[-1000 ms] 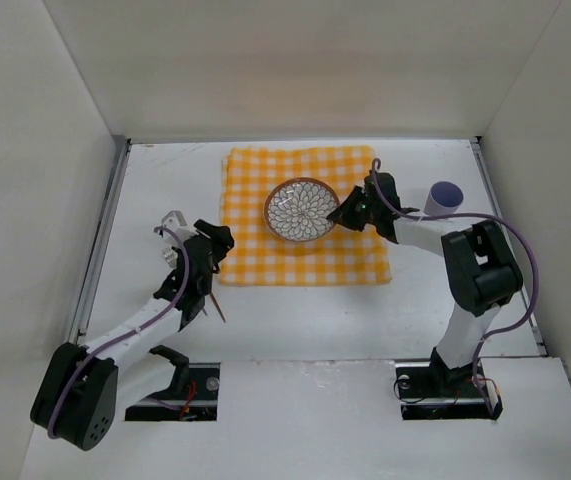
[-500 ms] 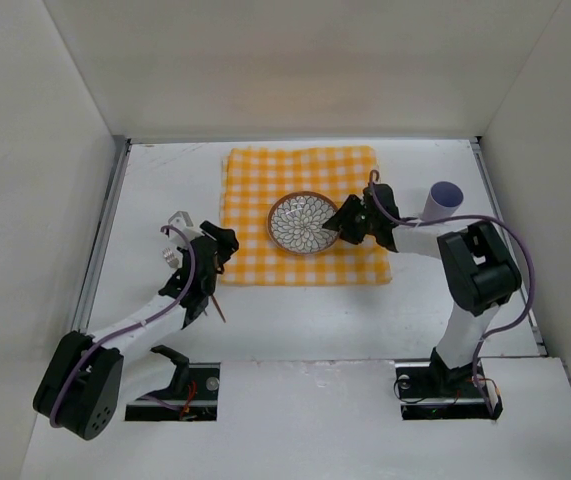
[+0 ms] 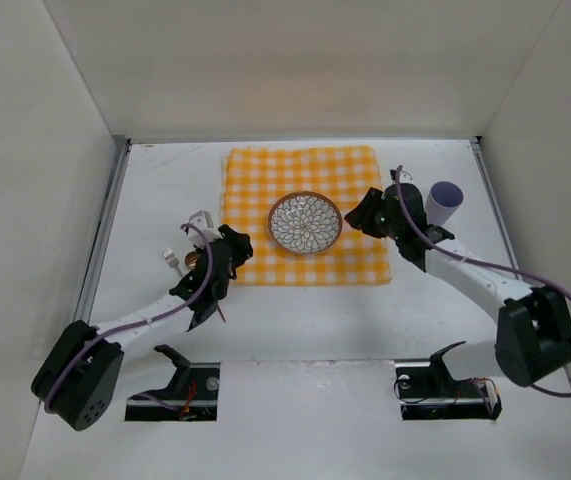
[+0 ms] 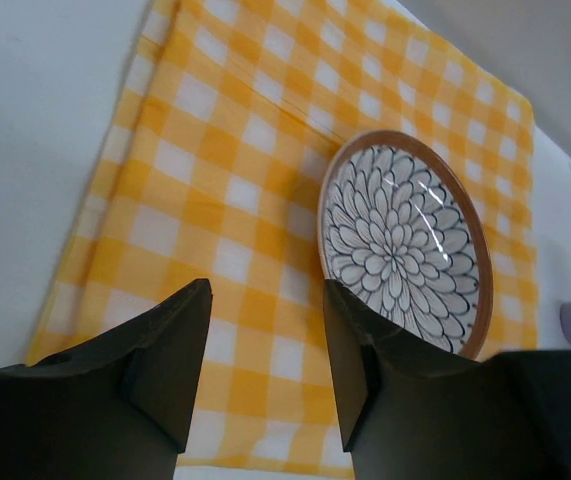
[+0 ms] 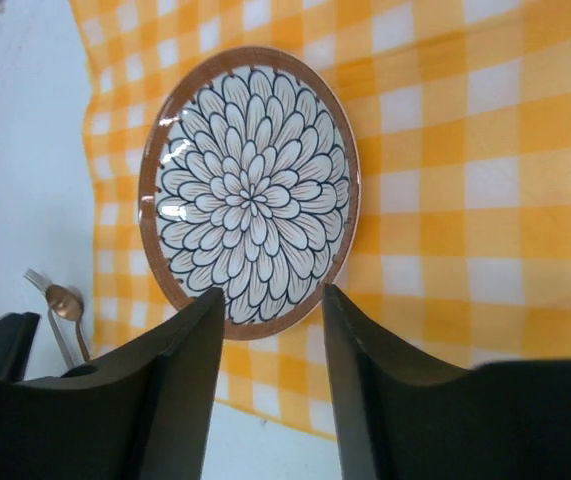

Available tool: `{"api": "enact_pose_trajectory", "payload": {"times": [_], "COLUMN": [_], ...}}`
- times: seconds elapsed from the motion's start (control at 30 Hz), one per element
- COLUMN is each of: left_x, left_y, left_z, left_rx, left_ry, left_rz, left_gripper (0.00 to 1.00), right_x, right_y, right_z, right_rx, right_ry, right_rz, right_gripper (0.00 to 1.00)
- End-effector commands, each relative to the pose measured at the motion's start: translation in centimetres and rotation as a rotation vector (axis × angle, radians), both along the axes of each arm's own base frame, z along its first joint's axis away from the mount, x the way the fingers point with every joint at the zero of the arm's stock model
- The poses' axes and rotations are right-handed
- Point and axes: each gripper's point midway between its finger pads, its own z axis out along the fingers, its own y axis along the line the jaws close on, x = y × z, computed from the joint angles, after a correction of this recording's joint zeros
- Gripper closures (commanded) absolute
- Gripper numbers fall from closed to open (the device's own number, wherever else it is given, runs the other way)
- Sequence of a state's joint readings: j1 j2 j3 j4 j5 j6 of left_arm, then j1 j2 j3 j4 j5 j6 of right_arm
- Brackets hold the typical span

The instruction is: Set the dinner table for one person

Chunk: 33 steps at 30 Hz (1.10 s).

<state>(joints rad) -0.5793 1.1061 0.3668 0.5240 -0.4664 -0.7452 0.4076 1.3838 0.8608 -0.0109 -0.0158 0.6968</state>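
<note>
A round plate with a blue flower pattern and brown rim lies on the yellow-and-white checked cloth on the white dinner table. My right gripper is open and empty, just right of the plate's rim; in its wrist view the plate lies beyond the gripper. My left gripper is open and empty over the cloth's near left corner; in its wrist view the gripper hangs above the cloth with the plate to the right.
A fork and a copper spoon lie on the table left of the cloth, also in the right wrist view. A lavender cup lies at the right. White walls enclose the table.
The plate slid a little toward the near edge, then my right gripper came off its rim and drew back right. My left gripper moved right, over the cloth's corner.
</note>
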Motion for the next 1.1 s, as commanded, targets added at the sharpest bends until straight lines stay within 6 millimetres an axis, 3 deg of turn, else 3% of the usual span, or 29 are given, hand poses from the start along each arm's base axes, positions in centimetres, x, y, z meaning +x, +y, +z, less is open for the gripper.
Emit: {"api": "enact_pose_trajectory", "payload": {"times": [0.0,0.07,0.1,0.17,0.2,0.27,0.3,0.47,0.6,0.9,1.07], "left_x": [0.8,0.7,0.6,0.2,0.0,0.0,0.1,-0.2,-0.2,-0.2,-0.1], "left_y": [-2.8,-4.3,-5.4,-6.8,-7.2,-7.1,-6.9,-6.5,-6.5,-6.5,-6.6], "left_z": [3.6,3.6,3.6,3.0,2.7,2.0,1.8,1.9,1.7,1.5,0.9], "left_rx": [0.07,0.119,0.144,0.182,0.192,0.216,0.221,0.194,0.174,0.151,0.15], "left_ry": [-0.126,-0.144,-0.152,-0.15,-0.147,-0.14,-0.138,-0.15,-0.149,-0.136,-0.122], "left_rz": [-0.069,-0.115,-0.146,-0.188,-0.194,-0.173,-0.164,-0.155,-0.153,-0.151,-0.153], "left_gripper": [0.59,0.67,0.71,0.76,0.77,0.77,0.77,0.71,0.71,0.69,0.68], "right_x": [0.0,1.0,1.7,2.9,3.6,4.0,4.0,2.7,3.2,5.0,5.8], "right_y": [-2.7,-5.3,-7.0,-10.7,-14.2,-18.8,-21.7,-28.0,-29.4,-27.9,-27.8], "right_z": [4.1,7.3,8.6,10.3,10.9,10.9,10.8,9.1,7.2,1.7,0.7], "right_rx": [-0.127,-0.158,-0.188,-0.27,-0.341,-0.421,-0.454,-0.46,-0.462,-0.41,-0.377], "right_ry": [-0.108,-0.17,-0.196,-0.225,-0.231,-0.215,-0.199,-0.137,-0.071,0.062,0.08], "right_rz": [-0.051,-0.154,-0.222,-0.358,-0.472,-0.624,-0.711,-0.854,-0.853,-0.74,-0.724], "right_gripper": [0.62,0.84,0.9,0.91,0.91,0.84,0.75,0.46,0.46,0.48,0.57]}}
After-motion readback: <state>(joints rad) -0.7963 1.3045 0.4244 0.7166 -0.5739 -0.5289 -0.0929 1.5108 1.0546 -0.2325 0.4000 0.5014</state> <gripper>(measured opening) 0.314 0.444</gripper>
